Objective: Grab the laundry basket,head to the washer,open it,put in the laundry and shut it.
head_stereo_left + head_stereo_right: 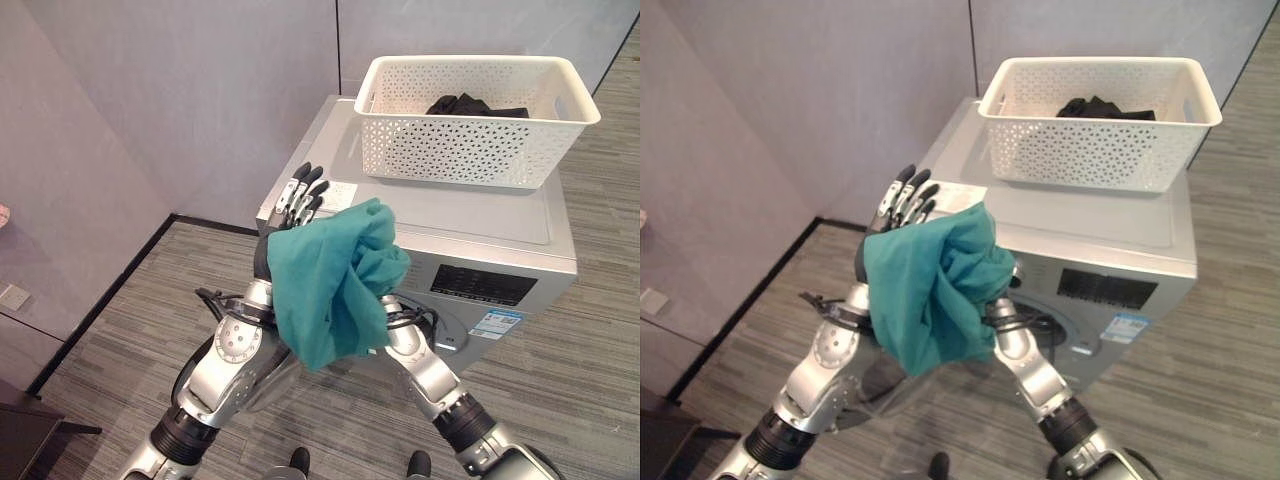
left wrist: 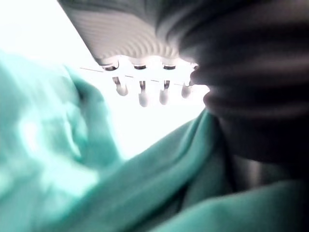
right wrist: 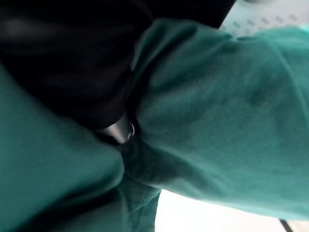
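Two hands meet at a bunched teal cloth [image 1: 335, 285] held in front of the silver washer [image 1: 480, 225]: the left hand [image 1: 300, 195] has its fingers straight, rising above the cloth's top edge, while the right hand's fingers are buried in the fabric, so I cannot tell their state. One white perforated laundry basket [image 1: 470, 125] sits on the washer's flat top toward its rear, dark laundry [image 1: 475, 105] inside. Grey striped floor [image 1: 130, 330] lies open on the robot's left up to the grey wall [image 1: 150, 100]; the washer backs onto that wall.
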`<state>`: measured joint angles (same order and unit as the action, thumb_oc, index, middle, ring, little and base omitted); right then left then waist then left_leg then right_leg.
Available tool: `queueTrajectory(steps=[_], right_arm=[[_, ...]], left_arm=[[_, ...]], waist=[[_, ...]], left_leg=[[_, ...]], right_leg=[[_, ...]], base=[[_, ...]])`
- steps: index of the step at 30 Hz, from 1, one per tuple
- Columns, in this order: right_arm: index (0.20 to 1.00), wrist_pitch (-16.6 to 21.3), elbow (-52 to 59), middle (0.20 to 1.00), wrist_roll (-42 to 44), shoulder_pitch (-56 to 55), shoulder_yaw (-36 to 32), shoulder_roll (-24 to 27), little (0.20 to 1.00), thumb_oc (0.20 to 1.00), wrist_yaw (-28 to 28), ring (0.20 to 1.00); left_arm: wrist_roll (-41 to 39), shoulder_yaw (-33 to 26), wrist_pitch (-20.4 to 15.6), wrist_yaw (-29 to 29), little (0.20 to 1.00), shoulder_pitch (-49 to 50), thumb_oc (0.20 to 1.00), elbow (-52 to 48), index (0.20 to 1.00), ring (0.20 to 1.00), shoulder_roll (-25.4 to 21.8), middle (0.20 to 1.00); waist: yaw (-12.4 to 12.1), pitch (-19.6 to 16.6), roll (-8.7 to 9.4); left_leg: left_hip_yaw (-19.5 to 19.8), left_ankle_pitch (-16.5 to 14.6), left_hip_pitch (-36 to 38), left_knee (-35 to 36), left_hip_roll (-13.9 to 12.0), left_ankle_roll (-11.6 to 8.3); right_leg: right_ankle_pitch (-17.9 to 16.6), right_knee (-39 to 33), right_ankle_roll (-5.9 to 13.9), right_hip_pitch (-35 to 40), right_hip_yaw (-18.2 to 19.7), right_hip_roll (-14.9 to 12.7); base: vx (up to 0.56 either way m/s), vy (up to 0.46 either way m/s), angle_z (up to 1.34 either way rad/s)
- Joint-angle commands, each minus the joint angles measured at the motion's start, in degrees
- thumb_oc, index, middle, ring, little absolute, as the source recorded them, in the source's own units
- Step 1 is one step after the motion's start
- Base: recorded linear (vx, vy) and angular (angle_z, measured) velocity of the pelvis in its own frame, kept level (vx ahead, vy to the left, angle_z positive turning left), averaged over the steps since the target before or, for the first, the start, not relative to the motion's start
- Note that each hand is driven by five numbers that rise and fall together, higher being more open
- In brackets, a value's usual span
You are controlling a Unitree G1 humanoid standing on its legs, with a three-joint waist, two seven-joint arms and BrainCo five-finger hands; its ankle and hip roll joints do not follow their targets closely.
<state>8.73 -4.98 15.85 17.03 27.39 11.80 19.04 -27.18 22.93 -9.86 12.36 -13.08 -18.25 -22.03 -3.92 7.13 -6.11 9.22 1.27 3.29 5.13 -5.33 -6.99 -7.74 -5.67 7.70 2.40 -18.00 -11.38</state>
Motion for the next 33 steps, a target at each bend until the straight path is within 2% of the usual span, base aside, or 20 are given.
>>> queueTrajectory(steps=[1, 6, 13, 16, 22, 29, 33], right_arm=[[0.200, 5.97, 5.53, 0.200, -1.57, 2.93, -3.05, -1.65, 0.200, 0.200, 1.12, 0.200], [0.200, 7.18, 9.31, 0.200, 0.07, 1.39, -6.13, -0.89, 0.200, 0.200, 0.01, 0.200], [0.200, 8.19, 11.87, 0.200, 3.79, -1.44, -9.09, -0.70, 0.200, 0.200, -1.88, 0.200], [0.200, 9.01, 13.74, 0.200, 5.65, -2.59, -10.69, -0.77, 0.200, 0.200, -2.72, 0.200], [0.200, 9.81, 18.08, 0.200, 6.38, -3.40, -12.88, -0.44, 0.200, 0.200, -3.47, 0.200], [0.200, 9.89, 20.49, 0.200, 3.39, -2.02, -14.46, 0.84, 0.200, 0.200, -2.47, 0.200], [0.200, 9.52, 22.42, 0.200, 1.16, -2.59, -16.49, 2.42, 0.200, 0.200, -2.05, 0.200]], left_arm=[[2.49, -1.50, -3.49, -0.58, 1.000, -2.06, 1.000, -3.42, 1.000, 1.000, -2.62, 1.000], [3.52, -6.67, -3.94, -2.11, 1.000, 3.72, 1.000, -6.40, 1.000, 1.000, -6.82, 1.000], [2.81, -12.39, -3.66, -3.64, 1.000, 12.18, 1.000, -7.18, 1.000, 1.000, -9.08, 1.000], [4.24, -16.20, -3.33, -4.14, 1.000, 17.63, 1.000, -7.24, 1.000, 1.000, -10.40, 1.000], [6.99, -19.77, -2.58, -5.38, 1.000, 24.91, 1.000, -5.31, 1.000, 1.000, -12.05, 1.000], [6.93, -21.22, -2.50, -6.21, 1.000, 30.25, 1.000, -1.67, 1.000, 1.000, -11.77, 1.000], [7.21, -22.39, -2.70, -5.11, 1.000, 32.42, 1.000, 4.36, 1.000, 1.000, -9.18, 1.000]], waist=[[-0.05, 0.33, 0.60], [-0.77, -0.27, 0.78], [-1.69, -0.63, 1.35], [-2.41, -0.78, 1.56], [-3.37, -0.98, 2.00], [-4.14, -1.16, 2.59], [-4.76, -1.22, 3.62]], left_leg=[[-8.44, -5.35, 2.41, -0.13, 0.75, 3.67], [-8.51, -5.52, 2.68, -0.13, 0.61, 3.57], [-8.39, -5.57, 2.90, -0.13, 0.50, 3.48], [-8.21, -5.49, 2.81, -0.13, 0.39, 3.44], [-8.28, -5.36, 2.43, -0.13, 0.14, 3.40], [-8.36, -5.15, 2.12, -0.13, -0.02, 3.51], [-8.10, -4.79, 1.62, -0.13, -0.11, 3.50]], right_leg=[[12.27, 0.67, -1.81, 9.09, -2.53, -0.43], [12.45, 0.67, -1.88, 9.43, -2.67, -0.30], [12.50, 0.67, -1.90, 9.80, -2.88, -0.09], [12.50, 0.67, -1.97, 9.71, -3.06, 0.07], [12.28, 0.67, -1.92, 9.36, -2.95, 0.20], [12.12, 0.67, -1.89, 9.07, -2.80, 0.39], [11.92, 0.79, -1.95, 8.81, -3.17, 0.54]], base=[[0.00, 0.000, 0.00], [0.00, 0.000, 0.00], [0.00, 0.000, 0.00], [0.00, 0.000, 0.00], [0.00, 0.000, 0.00], [0.00, 0.000, 0.00], [-0.02, 0.003, 0.00]])
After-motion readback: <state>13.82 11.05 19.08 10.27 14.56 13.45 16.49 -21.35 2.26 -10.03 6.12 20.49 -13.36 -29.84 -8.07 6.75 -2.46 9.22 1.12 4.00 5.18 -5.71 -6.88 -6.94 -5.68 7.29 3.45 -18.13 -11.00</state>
